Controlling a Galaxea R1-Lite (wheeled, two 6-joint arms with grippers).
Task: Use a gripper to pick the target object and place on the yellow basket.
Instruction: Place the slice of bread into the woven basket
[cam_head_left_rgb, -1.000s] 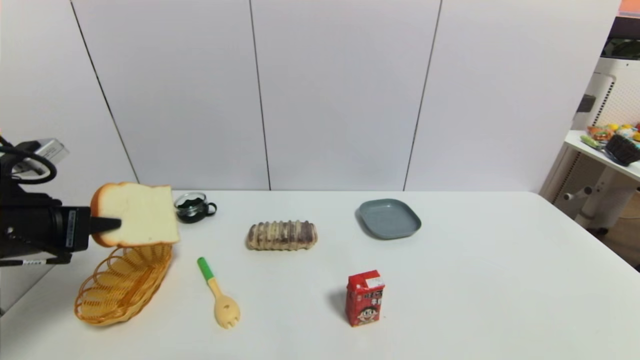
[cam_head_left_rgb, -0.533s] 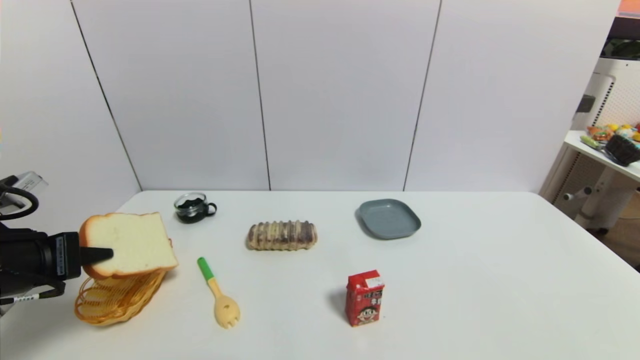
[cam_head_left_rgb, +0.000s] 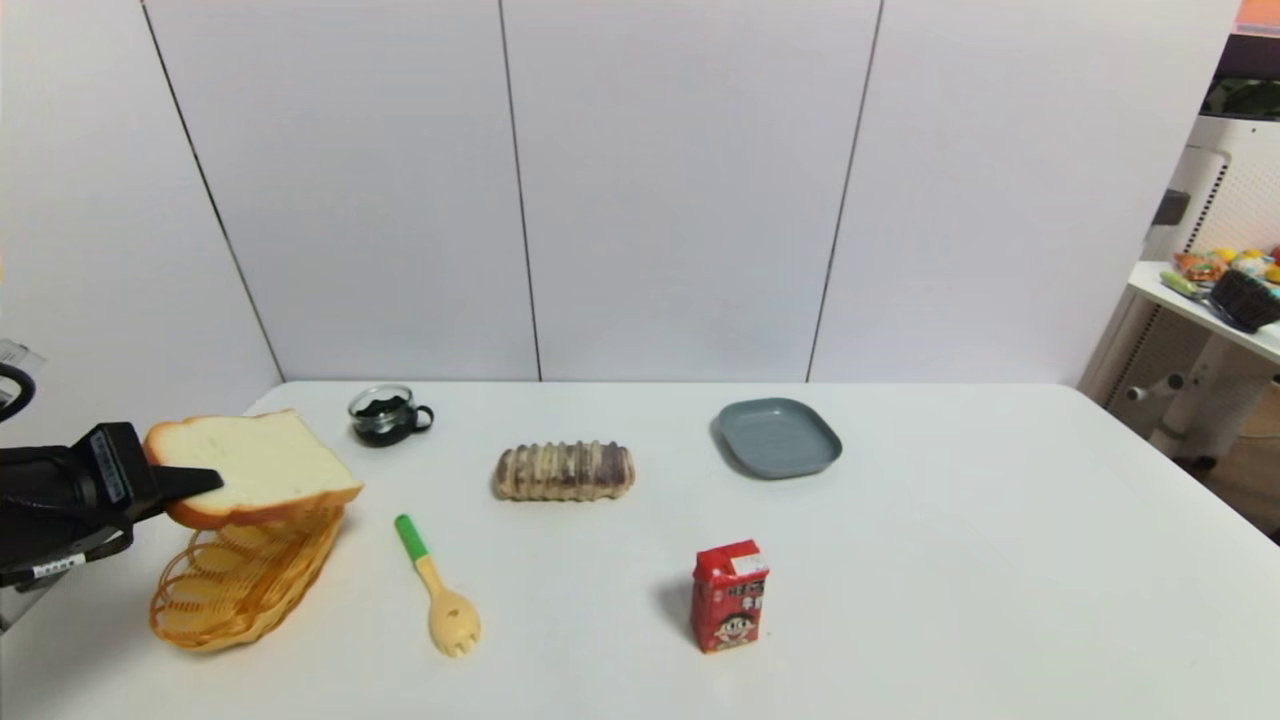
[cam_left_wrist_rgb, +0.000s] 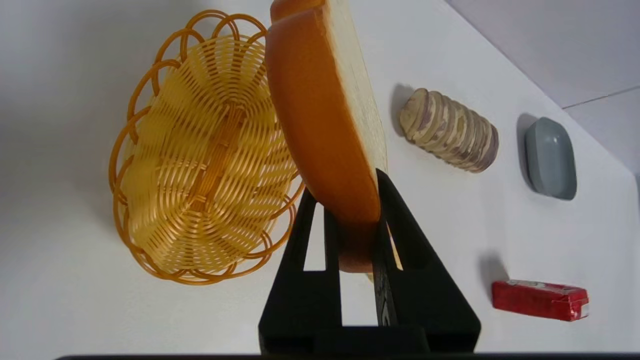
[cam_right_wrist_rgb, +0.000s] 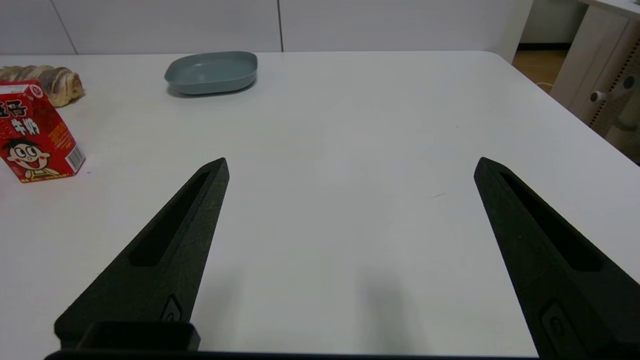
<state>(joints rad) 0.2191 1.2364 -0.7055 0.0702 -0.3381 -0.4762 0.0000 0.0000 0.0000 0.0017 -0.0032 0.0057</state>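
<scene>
Black fingers of the left gripper (cam_head_left_rgb: 200, 483) were clamped on the bread slice (cam_head_left_rgb: 255, 465), tilted above the yellow basket (cam_head_left_rgb: 235, 585) at the table's (cam_head_left_rgb: 900, 560) nine o'clock, while the right gripper (cam_right_wrist_rgb: 350, 167) idled at five o'clock, fingers spread wide.

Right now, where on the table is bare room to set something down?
Bare: right of the grey plate and red carton, and the front strip. Crowded: left corner, with basket, held bread slice, cup and spoon.
</scene>
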